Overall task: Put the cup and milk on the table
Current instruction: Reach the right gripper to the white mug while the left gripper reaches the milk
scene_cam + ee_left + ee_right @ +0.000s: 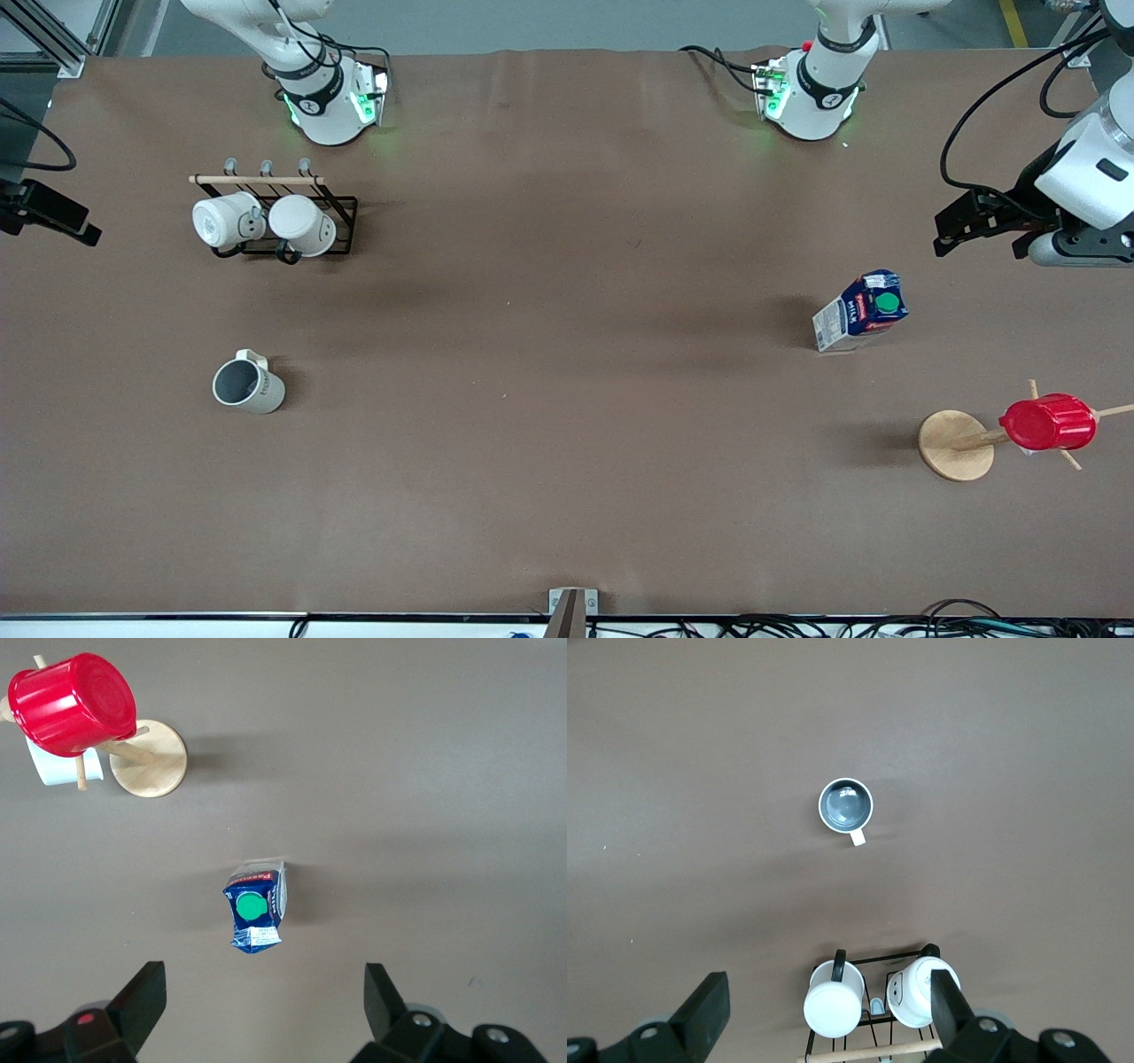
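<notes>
The cup point(246, 384), off-white with a dark grey inside, stands upright on the brown table point(567, 354) toward the right arm's end; it also shows in the right wrist view point(846, 806). The milk point(864, 310), a blue and white carton with a green cap, stands on the table toward the left arm's end and shows in the left wrist view point(257, 908). My left gripper point(979, 244) point(264, 979) hangs open and empty high over the table beside the milk. My right gripper point(49, 226) point(828, 983) hangs open and empty high over the mug rack.
A black wire rack point(341, 221) holding two white mugs point(266, 226) stands farther from the front camera than the cup. A wooden stand point(955, 445) carrying a red ribbed cup point(1048, 423) stands nearer to the camera than the milk.
</notes>
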Motion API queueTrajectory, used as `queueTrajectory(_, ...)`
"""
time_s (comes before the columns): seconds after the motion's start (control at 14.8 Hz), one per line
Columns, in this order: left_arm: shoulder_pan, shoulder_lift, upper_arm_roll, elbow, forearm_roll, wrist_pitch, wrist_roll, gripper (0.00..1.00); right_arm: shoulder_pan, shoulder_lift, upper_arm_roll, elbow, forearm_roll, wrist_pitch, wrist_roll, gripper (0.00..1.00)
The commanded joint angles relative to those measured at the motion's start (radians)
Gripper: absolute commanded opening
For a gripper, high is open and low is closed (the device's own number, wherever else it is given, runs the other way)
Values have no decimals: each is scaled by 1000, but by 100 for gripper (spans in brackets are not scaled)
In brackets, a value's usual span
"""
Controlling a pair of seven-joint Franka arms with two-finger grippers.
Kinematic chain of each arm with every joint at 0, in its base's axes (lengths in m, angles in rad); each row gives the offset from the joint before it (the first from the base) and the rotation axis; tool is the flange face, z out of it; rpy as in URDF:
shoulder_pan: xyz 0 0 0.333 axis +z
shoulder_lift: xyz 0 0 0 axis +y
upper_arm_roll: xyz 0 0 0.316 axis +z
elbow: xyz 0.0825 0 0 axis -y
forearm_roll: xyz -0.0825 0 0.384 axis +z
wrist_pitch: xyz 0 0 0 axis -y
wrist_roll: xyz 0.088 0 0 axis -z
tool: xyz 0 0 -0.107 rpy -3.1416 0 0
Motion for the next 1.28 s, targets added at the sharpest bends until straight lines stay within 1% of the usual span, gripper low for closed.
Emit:
queueTrajectory(0.0, 2, -13, -5, -7, 20, 9, -2, 99, -9, -32, 8, -35, 4, 7, -11, 100)
queueTrajectory(0.81, 6, 10, -3, -4, 13, 8, 16, 99, -9, -31, 8, -36, 4, 9, -11, 100)
queueTrajectory(0.94, 5, 12, -2, -6, 14, 9, 10, 99, -6, -17, 9, -41, 4, 17, -45, 100)
queueTrajectory(1.08, 6, 15, -2, -9, 14, 9, 15, 99, -5, 21, 8, -78, 4, 44, -115, 100)
queueTrajectory(1.21, 6, 21, -2, -23, 17, 9, 16, 99, -1, 24, 9, -204, 4, 197, -126, 100)
